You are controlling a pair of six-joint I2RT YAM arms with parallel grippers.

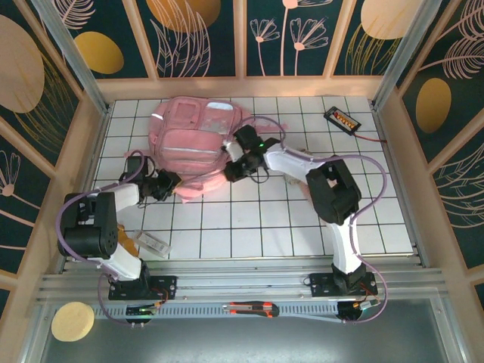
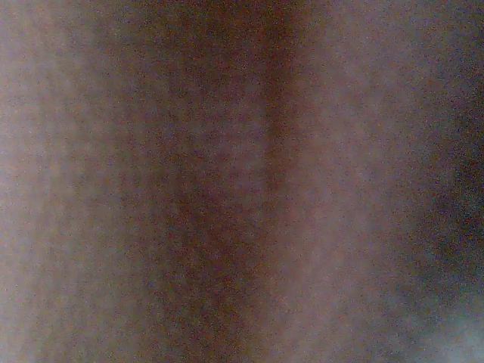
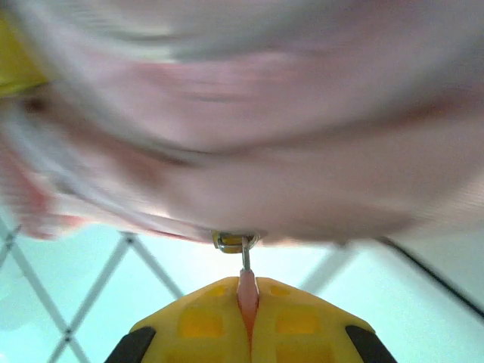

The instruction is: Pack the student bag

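The student bag is a large pink backpack lying flat at the back left of the tiled table, its translucent pockets facing up. My right gripper is at the bag's right edge. In the right wrist view its yellow fingers are shut on the pink zipper pull, which hangs from a metal slider under the blurred pink fabric. My left gripper is pressed against the bag's lower left edge. Its own camera gives a dark pinkish blur, so its jaws are hidden.
A black device with orange markings and a red cable lies at the back right. A clear flat item rests by the left arm's base. A utility knife lies on the front rail. Wooden walls enclose the table.
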